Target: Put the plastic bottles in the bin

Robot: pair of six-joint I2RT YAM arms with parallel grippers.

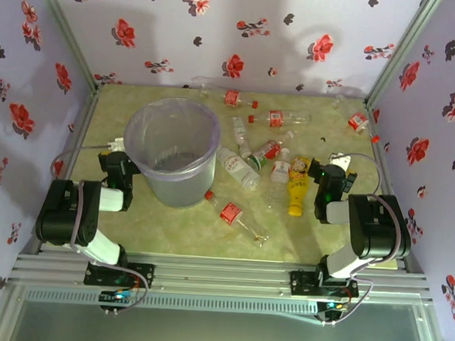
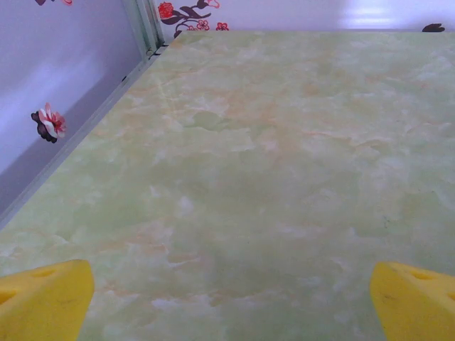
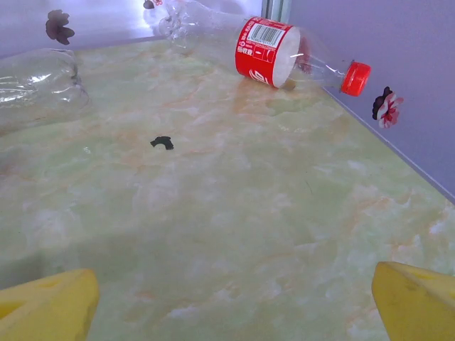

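We can read no word, brand name or number anywhere. In the right wrist view, at the upper middle of the frame, a lying clear bottle (image 3: 206,32) carries a red label (image 3: 261,58) with a white panel holding a barcode (image 3: 269,33); its digits and the fine white print beside it are too small for us to make out. In the top view, the labels on the scattered bottles (image 1: 231,212) and the yellow bottle (image 1: 296,192) are too blurred to read.

The top view looks steeply down from above and behind the arm bases over the whole table (image 1: 177,233). Both wrist views sit low and close above it, facing the far wall; the right one shares the corner bottle (image 3: 266,51) with the top view.
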